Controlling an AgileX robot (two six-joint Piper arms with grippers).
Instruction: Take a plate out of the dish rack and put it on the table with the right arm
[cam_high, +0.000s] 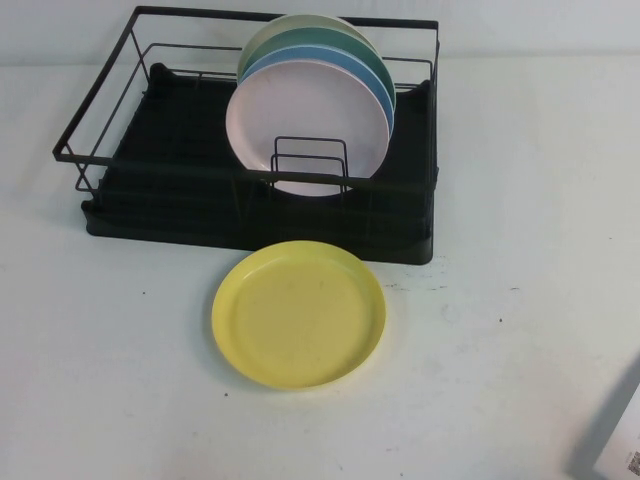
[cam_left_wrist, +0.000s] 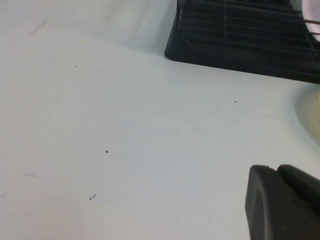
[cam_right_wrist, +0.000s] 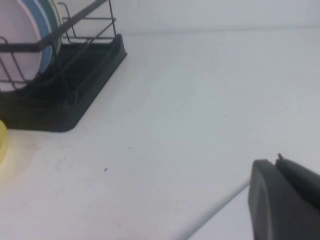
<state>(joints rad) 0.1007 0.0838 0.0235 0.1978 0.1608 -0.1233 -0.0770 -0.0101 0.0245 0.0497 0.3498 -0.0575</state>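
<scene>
The yellow plate (cam_high: 299, 313) lies flat on the white table (cam_high: 120, 350), just in front of the black wire dish rack (cam_high: 250, 225). No gripper touches it. My right gripper (cam_right_wrist: 274, 162) is shut and empty, low over the table to the right of the rack (cam_right_wrist: 65, 95); the plate's rim (cam_right_wrist: 1, 142) shows at the edge of that view. My left gripper (cam_left_wrist: 275, 169) is shut and empty over bare table in front of the rack (cam_left_wrist: 240, 40); a sliver of the plate (cam_left_wrist: 315, 112) shows there. Neither gripper shows in the high view.
In the rack stand a pale pink plate (cam_high: 305, 125) in front, then a blue one (cam_high: 375, 85), a green one (cam_high: 365, 55) and a cream one behind. The edge of a white flat object runs close to my right gripper. A grey shape (cam_high: 612, 435) sits at the front right corner.
</scene>
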